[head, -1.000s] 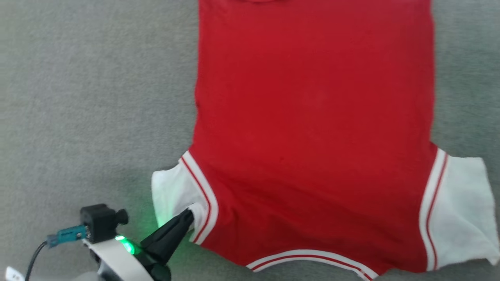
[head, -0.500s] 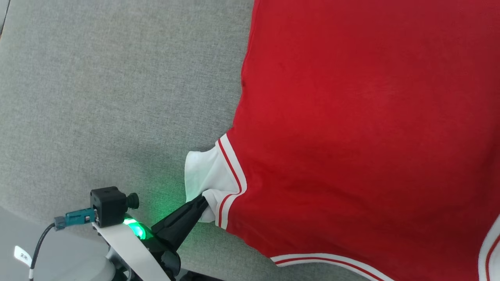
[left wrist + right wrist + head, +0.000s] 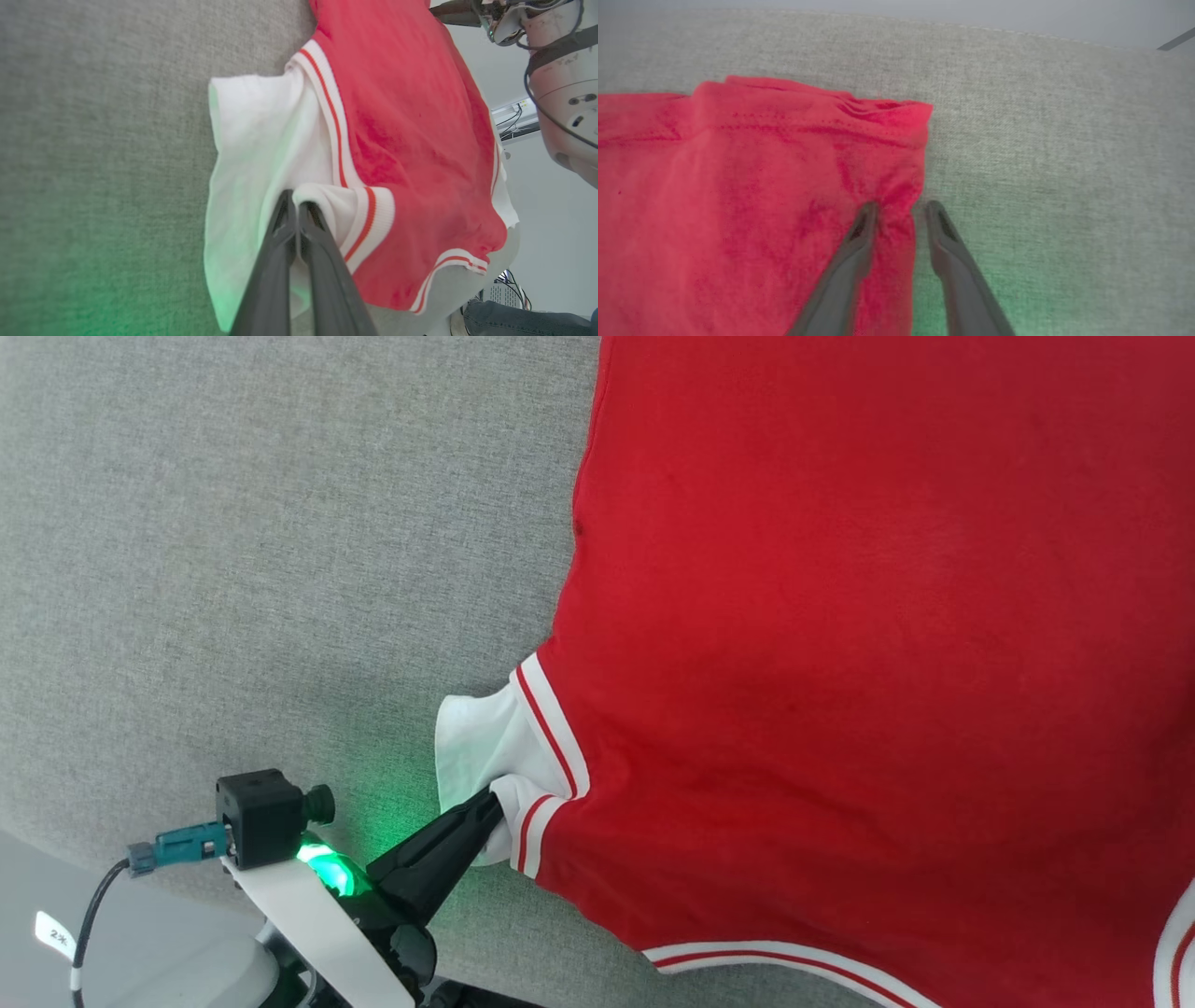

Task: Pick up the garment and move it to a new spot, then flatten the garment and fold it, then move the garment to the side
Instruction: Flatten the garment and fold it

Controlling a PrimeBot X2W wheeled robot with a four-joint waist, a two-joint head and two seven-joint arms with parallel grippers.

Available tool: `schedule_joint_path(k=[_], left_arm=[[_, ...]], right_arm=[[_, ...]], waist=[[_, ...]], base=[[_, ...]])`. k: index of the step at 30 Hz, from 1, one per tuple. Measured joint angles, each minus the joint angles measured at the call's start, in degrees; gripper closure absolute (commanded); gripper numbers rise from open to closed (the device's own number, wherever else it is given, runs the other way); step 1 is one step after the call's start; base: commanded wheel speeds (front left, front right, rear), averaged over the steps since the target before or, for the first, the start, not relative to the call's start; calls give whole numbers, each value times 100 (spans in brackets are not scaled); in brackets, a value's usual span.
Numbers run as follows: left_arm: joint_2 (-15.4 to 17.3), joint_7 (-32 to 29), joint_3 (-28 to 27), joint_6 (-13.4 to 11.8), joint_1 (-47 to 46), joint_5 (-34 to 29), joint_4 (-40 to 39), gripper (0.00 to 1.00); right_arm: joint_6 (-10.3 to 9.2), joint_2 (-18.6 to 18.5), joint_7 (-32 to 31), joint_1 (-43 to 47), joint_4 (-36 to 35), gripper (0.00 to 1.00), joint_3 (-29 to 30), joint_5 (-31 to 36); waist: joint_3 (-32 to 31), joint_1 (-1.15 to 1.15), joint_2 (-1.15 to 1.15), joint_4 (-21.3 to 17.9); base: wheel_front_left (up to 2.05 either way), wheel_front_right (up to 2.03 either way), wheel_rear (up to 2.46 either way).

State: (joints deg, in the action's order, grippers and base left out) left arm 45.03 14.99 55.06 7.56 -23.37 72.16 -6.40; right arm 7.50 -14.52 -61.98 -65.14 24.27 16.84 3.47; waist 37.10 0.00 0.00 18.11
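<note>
The left fingers (image 3: pixel 276 261) pinch the white sleeve (image 3: pixel 252 140) of the shirt (image 3: pixel 840 616). The right fingers (image 3: pixel 850 261) stand apart around its red edge (image 3: pixel 917 154). It looks soft and floppy, I think; hold corners.

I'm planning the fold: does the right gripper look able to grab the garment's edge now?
Probably yes: the right gripper straddles the garment at its red edge, jaws apart, with nothing in the way.

From the head view's 7 o'clock, the left gripper (image 3: pixel 487 805) points toward 2 o'clock, pale wrist (image 3: pixel 299 924) glowing green, fingers pinched together on a white sleeve of the garment (image 3: pixel 840 616). The right gripper (image 3: pixel 900 207) points toward 12 o'clock in its wrist view, fingers parted.
</note>
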Motion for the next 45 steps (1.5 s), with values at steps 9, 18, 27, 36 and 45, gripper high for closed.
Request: schedule_joint_path(k=[9,18,27,36,45], left_arm=[[-68,0,-168,0,-71,-18,42,100],[-66,0,-510,0,490,-10,181,100],[-107,0,-827,-1,988,-9,290,100],[-180,0,-1154,0,1288,-9,400,100],[-187,0,-1401,-1,1523,-107,424,100]], right_arm=[[1,63,237,55,-1,100,-10,-192],[1,-565,-110,1335,-951,100,-917,-1619],[1,-1249,-845,3897,-3173,100,-455,-3030],[1,-511,-955,6299,-4737,100,-299,-3426],[0,-104,-916,7971,-5347,100,-1212,-3467]], waist=[[-134,0,0,-111],[-883,0,0,-366],[-1618,0,0,-784],[-1882,0,0,-1182],[-2017,0,0,-1467]], base=[[0,0,0],[0,0,0],[0,0,0],[0,0,0],[0,0,0]])
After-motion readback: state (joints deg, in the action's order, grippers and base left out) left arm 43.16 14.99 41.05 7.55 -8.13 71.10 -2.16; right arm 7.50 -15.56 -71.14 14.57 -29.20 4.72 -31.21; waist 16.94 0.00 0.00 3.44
